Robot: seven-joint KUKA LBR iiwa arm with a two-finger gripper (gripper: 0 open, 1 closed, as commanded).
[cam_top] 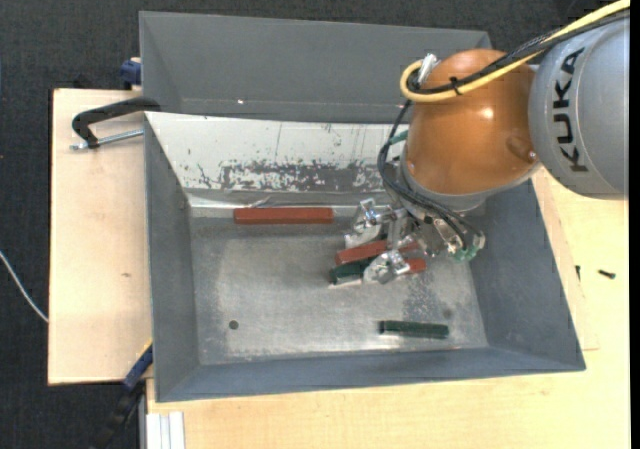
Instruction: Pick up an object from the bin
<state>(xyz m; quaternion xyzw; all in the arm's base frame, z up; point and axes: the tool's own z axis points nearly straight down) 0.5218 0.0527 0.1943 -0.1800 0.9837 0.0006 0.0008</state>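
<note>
Lettering "KUKA" was spotted on the grey arm (pixel 598 77), upper right. The gripper (pixel 383 242) was seen spread open around a short, flat red-brown stick (pixel 357 255), right of centre in the metal bin (pixel 300 57).

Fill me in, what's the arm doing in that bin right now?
The KUKA arm reaches in from the right, with its claw low over the floor of the grey bin. It is right at a reddish-brown bar and a dark green bar lying together. Whether it grips either cannot be told. A second reddish-brown bar lies by the back wall, and a second dark green bar lies near the front.
</note>
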